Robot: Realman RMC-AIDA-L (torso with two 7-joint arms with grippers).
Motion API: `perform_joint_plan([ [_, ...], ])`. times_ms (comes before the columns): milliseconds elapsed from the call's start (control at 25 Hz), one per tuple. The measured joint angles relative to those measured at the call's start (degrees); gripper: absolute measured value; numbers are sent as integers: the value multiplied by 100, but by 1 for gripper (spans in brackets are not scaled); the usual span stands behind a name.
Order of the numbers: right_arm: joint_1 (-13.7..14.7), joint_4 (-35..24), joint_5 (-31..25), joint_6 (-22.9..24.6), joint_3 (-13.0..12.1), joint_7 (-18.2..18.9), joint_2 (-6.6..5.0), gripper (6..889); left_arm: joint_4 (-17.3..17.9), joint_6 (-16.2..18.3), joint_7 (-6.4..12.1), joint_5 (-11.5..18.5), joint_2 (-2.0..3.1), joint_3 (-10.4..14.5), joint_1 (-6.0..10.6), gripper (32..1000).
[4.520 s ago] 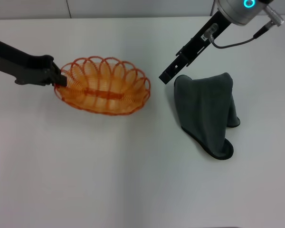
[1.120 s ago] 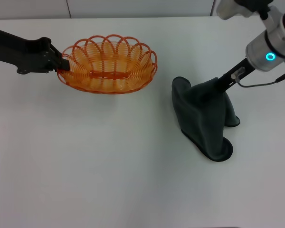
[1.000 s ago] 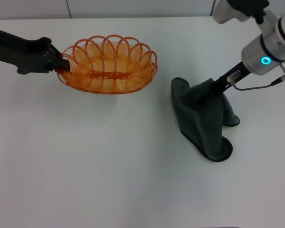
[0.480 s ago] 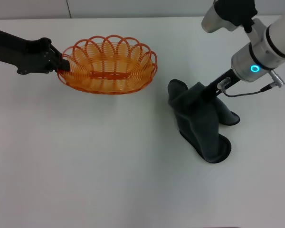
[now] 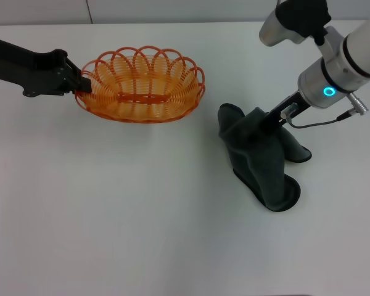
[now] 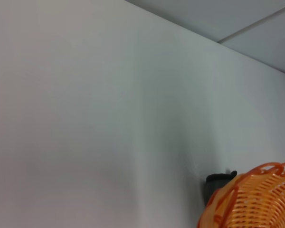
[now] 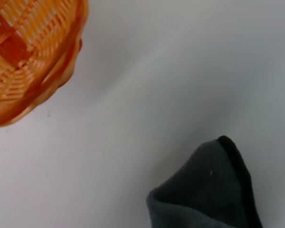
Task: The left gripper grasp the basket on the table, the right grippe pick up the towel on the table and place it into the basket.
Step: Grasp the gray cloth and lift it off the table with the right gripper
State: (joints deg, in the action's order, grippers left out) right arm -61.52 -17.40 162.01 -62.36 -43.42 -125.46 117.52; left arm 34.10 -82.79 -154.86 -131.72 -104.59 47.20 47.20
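Note:
The orange wire basket (image 5: 142, 83) sits at the back left of the white table (image 5: 142, 216). My left gripper (image 5: 80, 84) is shut on its left rim, the black arm reaching in from the left. In the left wrist view the basket (image 6: 256, 202) shows with a dark fingertip (image 6: 218, 183) at its rim. The dark grey towel (image 5: 265, 163) lies bunched at the right. My right gripper (image 5: 260, 121), with the cyan ring light, is open at the towel's raised upper fold. The right wrist view shows the basket (image 7: 28, 47) and a towel corner (image 7: 204, 194).
A bare strip of table separates the basket's right end from the towel. A thin grey cable (image 5: 314, 121) loops from the right wrist above the towel. The table's far edge runs along the top of the head view.
The basket is still held by my left gripper. My right gripper came down onto the towel's top fold and dragged it slightly left.

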Motion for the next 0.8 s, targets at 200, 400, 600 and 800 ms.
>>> perform_joint_plan([
  [200, -12, 0, 21, 0, -64, 140, 46, 699, 0, 6, 5, 4, 0, 0, -1, 98],
  [400, -14, -22, -2, 1, -63, 303, 51, 448, 0, 9, 16, 7, 0, 0, -16, 98],
  [600, -10, -48, 0, 5, -68, 258, 51, 205, 0, 9, 17, 7, 0, 0, -26, 98],
  [800, -35, -55, 0, -4, -68, 258, 37, 77, 0, 9, 22, 7, 0, 0, -32, 99],
])
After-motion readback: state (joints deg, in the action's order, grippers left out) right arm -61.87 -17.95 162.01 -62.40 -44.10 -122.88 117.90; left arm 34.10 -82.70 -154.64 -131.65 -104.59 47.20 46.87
